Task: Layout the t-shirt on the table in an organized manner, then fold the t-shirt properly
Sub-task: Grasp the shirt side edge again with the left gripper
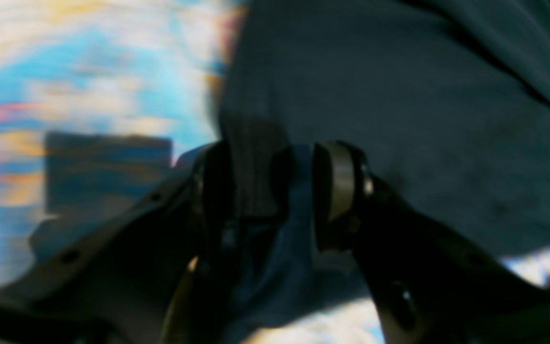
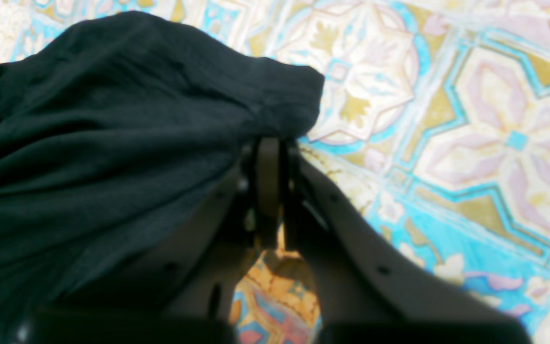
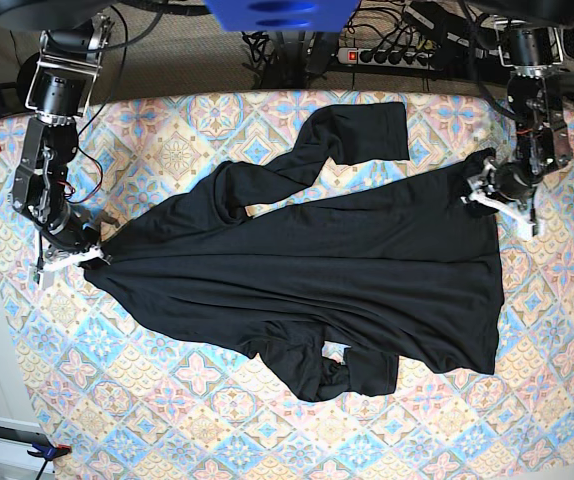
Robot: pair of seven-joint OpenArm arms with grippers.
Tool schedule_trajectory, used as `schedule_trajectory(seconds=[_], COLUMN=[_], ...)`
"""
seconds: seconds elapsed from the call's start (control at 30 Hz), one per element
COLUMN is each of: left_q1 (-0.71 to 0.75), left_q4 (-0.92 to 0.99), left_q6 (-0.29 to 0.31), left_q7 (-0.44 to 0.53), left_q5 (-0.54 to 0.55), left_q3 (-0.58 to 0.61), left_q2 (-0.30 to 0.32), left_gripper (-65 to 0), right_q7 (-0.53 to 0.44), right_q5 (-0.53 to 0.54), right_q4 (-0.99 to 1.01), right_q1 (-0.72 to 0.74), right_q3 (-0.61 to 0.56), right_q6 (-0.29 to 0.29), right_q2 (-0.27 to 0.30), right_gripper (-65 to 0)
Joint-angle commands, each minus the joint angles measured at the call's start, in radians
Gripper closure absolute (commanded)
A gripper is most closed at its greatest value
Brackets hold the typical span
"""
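Fingers (image 2: 269, 162) pinching the t-shirt (image 3: 317, 270)

t-shirt (image 3: 347, 260): plain solid black, no print | bench (image 3: 527, 400): pastel tile cloth, blue, pink, yellow diamond floral motifs | power strip (image 3: 397, 55): white

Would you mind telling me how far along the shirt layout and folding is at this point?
Done: the t-shirt lies mostly spread across the table. In hand: the right gripper pinches one edge, and the left gripper, jaws apart, straddles the opposite edge. Left: both sleeves are crumpled, one bunched near the front, and no fold has been made.
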State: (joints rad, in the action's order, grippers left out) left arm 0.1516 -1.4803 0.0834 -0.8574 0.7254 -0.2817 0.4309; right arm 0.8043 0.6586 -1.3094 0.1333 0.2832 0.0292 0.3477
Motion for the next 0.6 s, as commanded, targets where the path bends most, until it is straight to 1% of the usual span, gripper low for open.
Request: schedule_trajectory(seconds=[0.0, 0.07, 0.13, 0.27, 0.43, 0.57], left_q1=[-0.002, -0.004, -0.004, -0.004, -0.002, -0.004], left_q4=[-0.013, -0.013, -0.015, -0.018, -0.018, -0.018], left_q6=[-0.006, -0.006, -0.006, -0.006, -0.006, -0.006], left_q7=[0.008, 0.008, 0.010, 0.011, 0.008, 0.010], left_q5=[-0.003, -0.005, -0.005, -0.003, -0.003, -0.003], left_q3=[-0.011, -0.011, -0.015, -0.027, -0.127, -0.135], left_q2=[0.024, 0.024, 0.024, 0.029, 0.027, 0.030], left_gripper=[-20.2, -14.2, -9.5, -3.5, -0.8, -0.7], right_q7=[-0.023, -0.023, -0.023, -0.023, -0.023, -0.023], right_q5=[0.008, 0.008, 0.008, 0.008, 0.008, 0.008], right_q4=[-0.016, -0.016, -0.016, -0.016, -0.016, -0.016], right_q1=[0.022, 0.022, 0.022, 0.022, 0.022, 0.022], right_q3=[0.004, 0.004, 0.004, 0.004, 0.004, 0.004], right_q6=[0.005, 0.005, 0.005, 0.005, 0.005, 0.005], right_q2=[0.020, 0.020, 0.020, 0.020, 0.020, 0.020], right_gripper=[-0.5, -0.5, -0.5, -0.5, -0.5, -0.5])
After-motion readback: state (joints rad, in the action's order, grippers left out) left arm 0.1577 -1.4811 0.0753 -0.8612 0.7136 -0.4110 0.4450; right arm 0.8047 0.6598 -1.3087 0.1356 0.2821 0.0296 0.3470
